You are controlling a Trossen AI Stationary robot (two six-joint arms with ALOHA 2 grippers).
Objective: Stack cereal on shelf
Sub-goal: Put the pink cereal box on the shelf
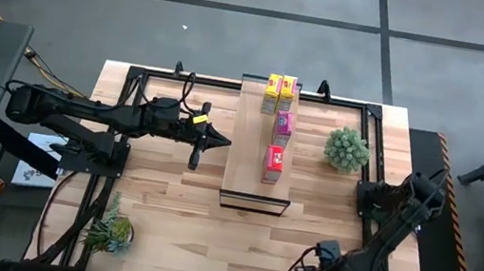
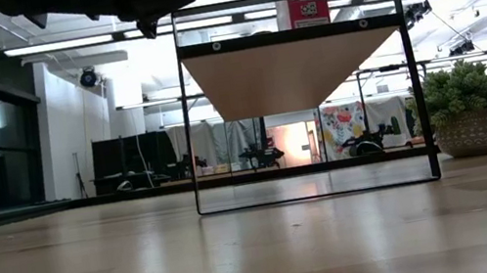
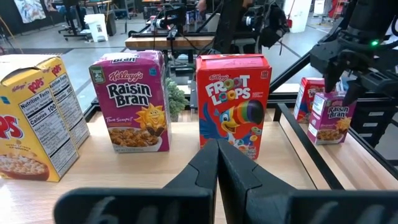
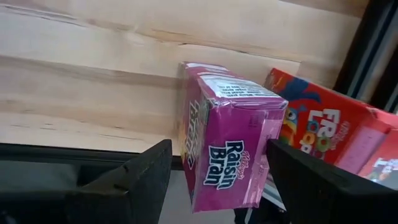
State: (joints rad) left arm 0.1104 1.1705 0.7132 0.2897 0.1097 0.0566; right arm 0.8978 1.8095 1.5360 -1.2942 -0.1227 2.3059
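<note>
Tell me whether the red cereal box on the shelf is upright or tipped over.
Upright. The red cereal box stands on its base on the shelf, front panel vertical beside the purple box.

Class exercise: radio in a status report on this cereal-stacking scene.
Left gripper shut, empty, beside shelf. Right gripper around Raisin Bran box, off the shelf. Four boxes stand on shelf. Path clear.
</note>
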